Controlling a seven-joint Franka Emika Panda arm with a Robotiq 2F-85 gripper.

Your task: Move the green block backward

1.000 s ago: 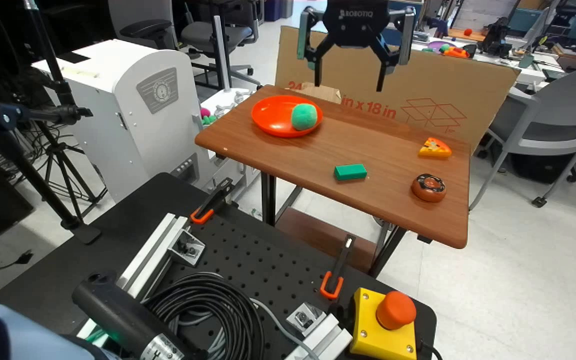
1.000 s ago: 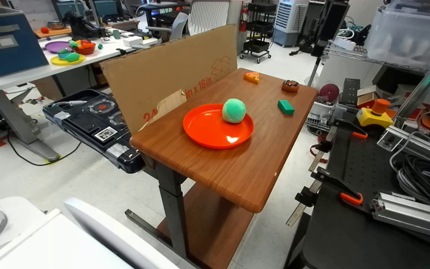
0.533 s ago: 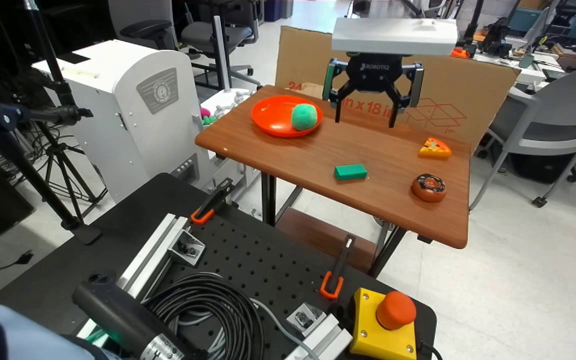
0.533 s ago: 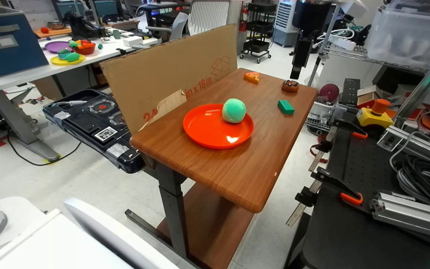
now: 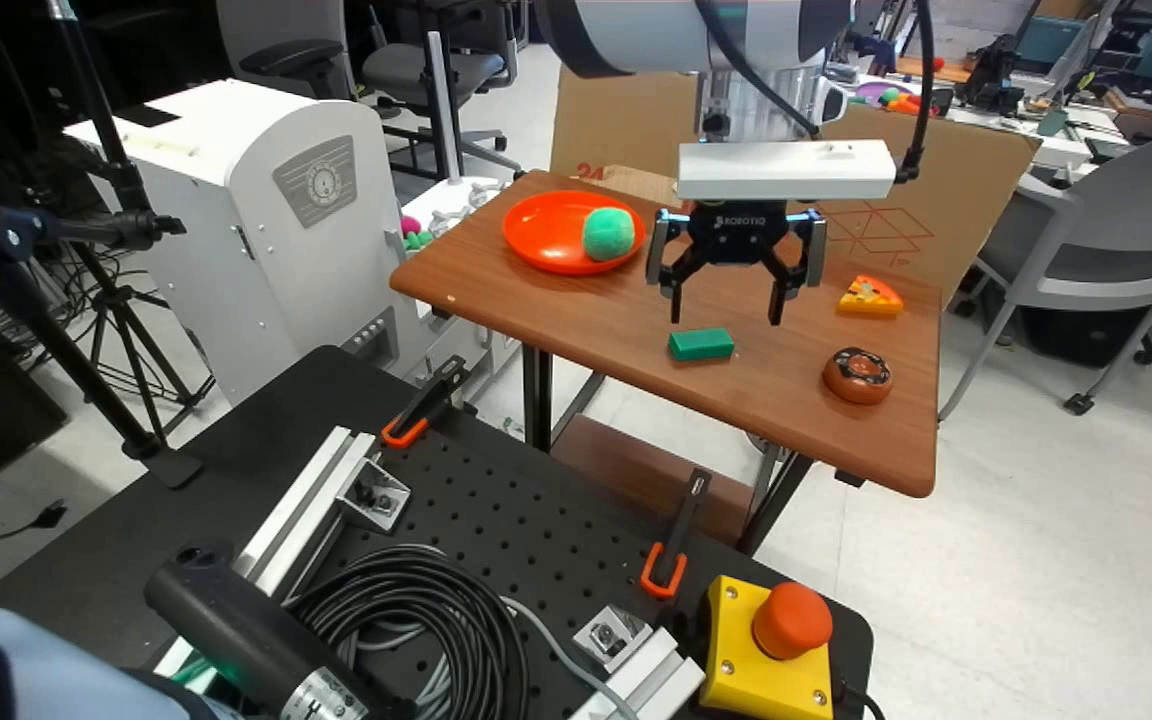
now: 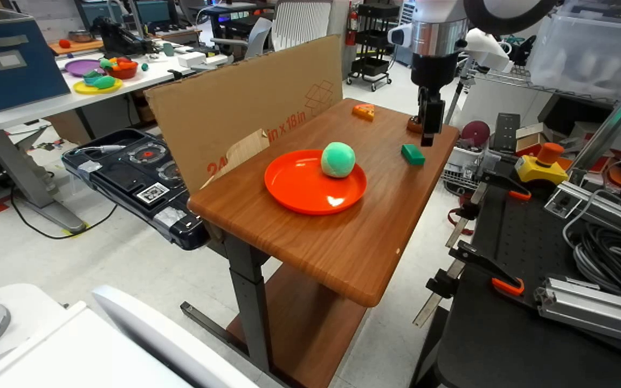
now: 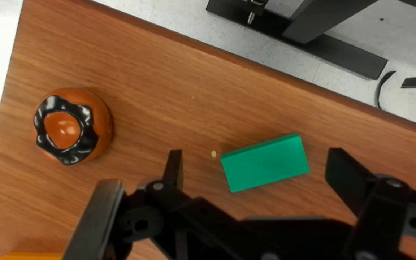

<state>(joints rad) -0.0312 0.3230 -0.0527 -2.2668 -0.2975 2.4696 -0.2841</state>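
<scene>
The green block (image 5: 701, 344) lies flat on the brown table (image 5: 586, 310), near the table edge on the pegboard side. It also shows in an exterior view (image 6: 413, 154). In the wrist view the block (image 7: 265, 164) lies between the two spread fingers, slightly tilted, touching neither. My gripper (image 5: 725, 319) is open and empty, pointing down. In an exterior view the gripper (image 6: 427, 143) hangs above table height close to the block. The gripper (image 7: 255, 151) comes in from the bottom of the wrist view.
An orange plate (image 6: 305, 188) holds a green ball (image 6: 338, 160). A pizza slice (image 5: 871, 296) and a brown donut-like toy (image 5: 857, 376) lie on the table; the toy also shows in the wrist view (image 7: 101, 121). A cardboard sheet (image 6: 251, 97) stands along one table edge.
My gripper has come down from high above the table toward the block, staying open. The block, plate, ball and other toys have not moved.
</scene>
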